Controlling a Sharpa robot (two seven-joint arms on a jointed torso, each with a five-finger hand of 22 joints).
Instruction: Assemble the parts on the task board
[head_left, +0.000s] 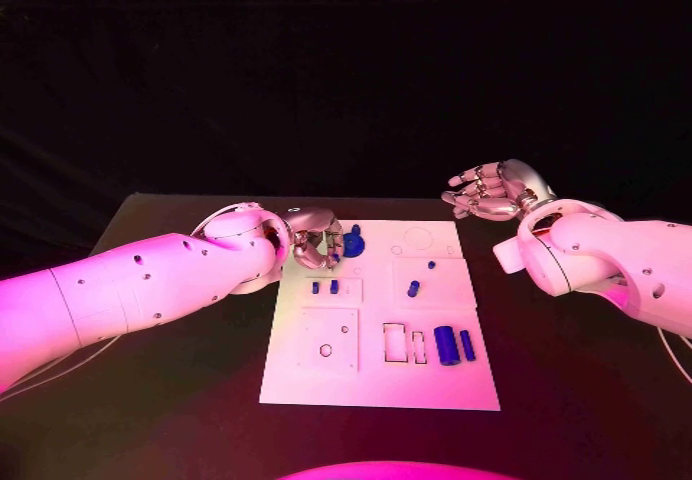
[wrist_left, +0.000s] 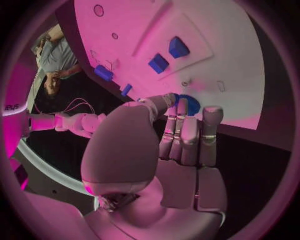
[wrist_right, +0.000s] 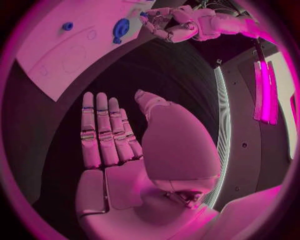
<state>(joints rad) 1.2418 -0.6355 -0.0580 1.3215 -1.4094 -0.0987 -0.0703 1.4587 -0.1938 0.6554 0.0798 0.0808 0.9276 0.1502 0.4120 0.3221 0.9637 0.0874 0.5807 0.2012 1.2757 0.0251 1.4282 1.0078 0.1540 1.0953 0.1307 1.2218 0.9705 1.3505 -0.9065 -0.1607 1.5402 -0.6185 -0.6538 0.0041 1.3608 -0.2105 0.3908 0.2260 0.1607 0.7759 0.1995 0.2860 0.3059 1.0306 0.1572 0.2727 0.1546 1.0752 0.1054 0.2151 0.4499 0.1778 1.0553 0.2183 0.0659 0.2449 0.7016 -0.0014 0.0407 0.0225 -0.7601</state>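
The left hand (head_left: 313, 238) holds a small blue piece (head_left: 353, 243) above the white board (head_left: 378, 390). The right hand (head_left: 493, 190) hangs beside the board, fingers loose, holding nothing.

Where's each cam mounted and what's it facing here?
Head view: on the head, looking down at the task board; both arms, left hand, right hand.
Left wrist view: behind the left hand, facing the board's blue disc.
Right wrist view: behind the right hand, facing the table.
Shared: all show the blue disc.
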